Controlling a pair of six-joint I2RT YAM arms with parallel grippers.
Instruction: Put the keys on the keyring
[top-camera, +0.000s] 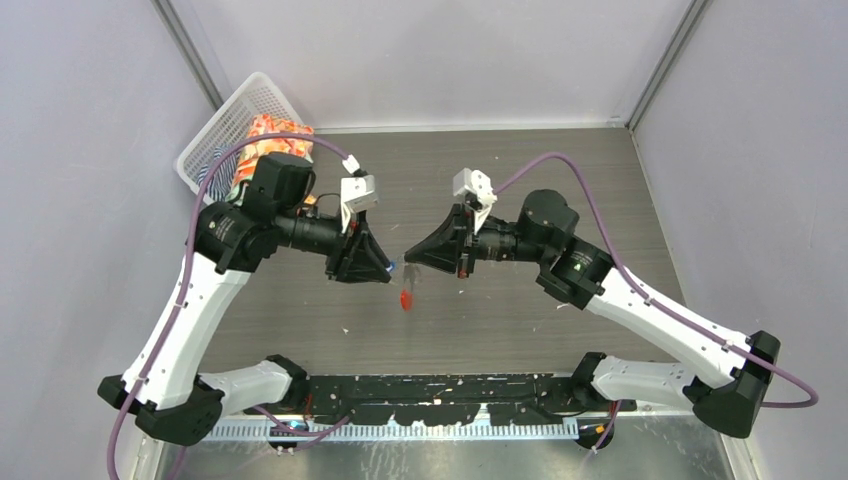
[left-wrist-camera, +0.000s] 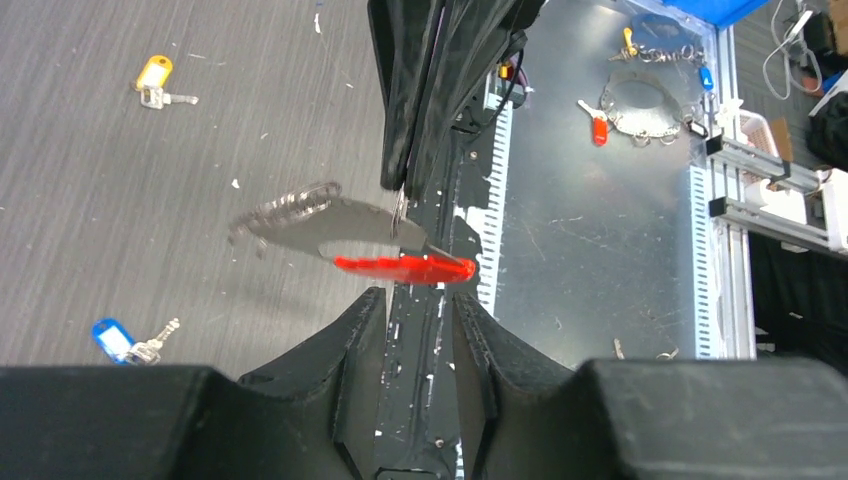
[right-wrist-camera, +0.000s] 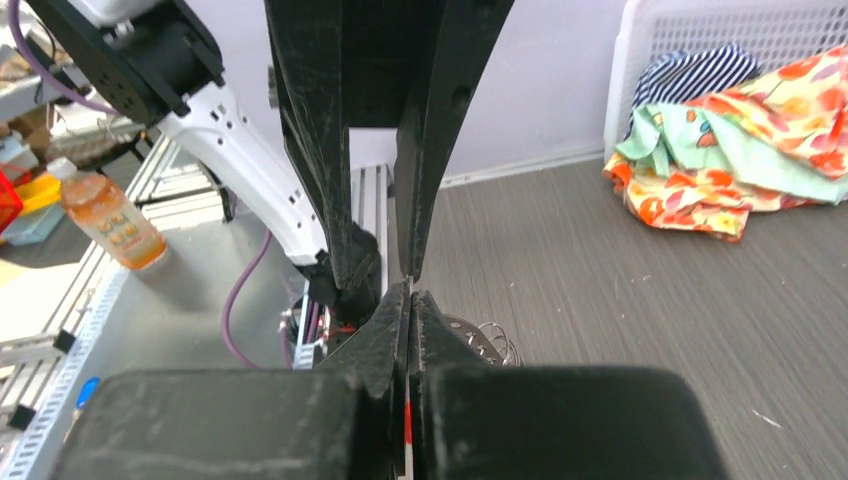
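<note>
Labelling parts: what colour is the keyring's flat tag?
The keyring tag is red; clearest in the left wrist view.

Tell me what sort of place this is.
Probably a robotics lab test cell: a left arm and a right arm bolted to a rail at the edge of the table, plain panel walls closing it in, and a white basket of clothes, seemingly a prop.
</note>
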